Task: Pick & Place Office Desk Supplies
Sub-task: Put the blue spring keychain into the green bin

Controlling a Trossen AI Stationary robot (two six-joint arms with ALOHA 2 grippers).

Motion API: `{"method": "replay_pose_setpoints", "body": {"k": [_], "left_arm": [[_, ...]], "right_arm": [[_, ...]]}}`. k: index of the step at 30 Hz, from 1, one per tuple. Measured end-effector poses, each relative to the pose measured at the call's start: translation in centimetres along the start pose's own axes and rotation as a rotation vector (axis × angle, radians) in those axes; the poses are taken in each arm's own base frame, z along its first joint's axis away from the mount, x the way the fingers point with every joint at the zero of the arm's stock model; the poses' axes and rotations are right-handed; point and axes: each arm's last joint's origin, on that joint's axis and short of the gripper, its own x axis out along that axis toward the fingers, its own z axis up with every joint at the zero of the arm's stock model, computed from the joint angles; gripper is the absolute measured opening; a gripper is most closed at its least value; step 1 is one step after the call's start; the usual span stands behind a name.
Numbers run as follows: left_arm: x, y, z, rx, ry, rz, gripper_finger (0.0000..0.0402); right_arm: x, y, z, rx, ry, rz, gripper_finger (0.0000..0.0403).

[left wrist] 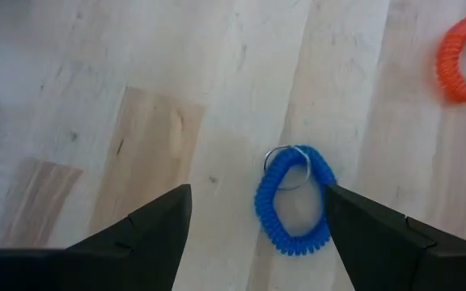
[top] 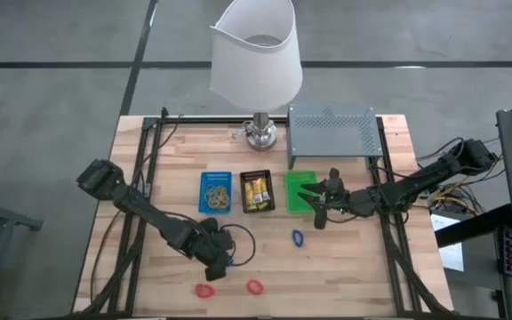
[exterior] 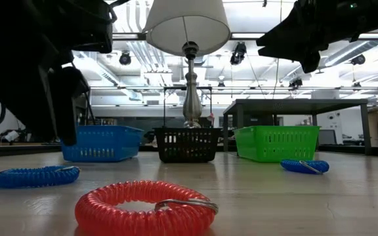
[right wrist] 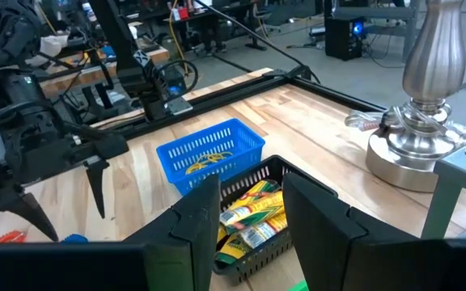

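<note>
Open-plan workshop, ceiling ducts (exterior: pixel 143 16), workbenches (exterior: pixel 294 105)

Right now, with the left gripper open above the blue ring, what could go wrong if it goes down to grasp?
1. The left gripper straddles the blue coil ring, which lies off centre, nearer one finger; closing may push it aside instead of gripping it.
2. The ring lies flat on the table, so the fingertips might scrape the wood.
3. The dangling cable beside this gripper could snag.

Two red coil rings (top: pixel 204 291) (top: pixel 254 287) lie flat near the table's front edge; one blue coil ring (top: pixel 298 237) mid-table, another blue ring (left wrist: pixel 294 200) flat beneath the left arm.
</note>
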Motion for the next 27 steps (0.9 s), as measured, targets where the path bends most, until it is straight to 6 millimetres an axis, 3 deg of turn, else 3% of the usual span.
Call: {"method": "replay_pose_setpoints", "body": {"k": [21,27], "left_arm": [[2.3,1.4,-2.3,-0.037,-0.023,-0.044,0.0285],[2.4,1.4,-2.5,-0.017,-0.021,-0.038,0.0249]], "right_arm": [[0.0,0.0,0.0,0.0,0.0,0.0,0.0134],[0.0,0.0,0.0,0.001,0.0,-0.001,0.0134]]}}
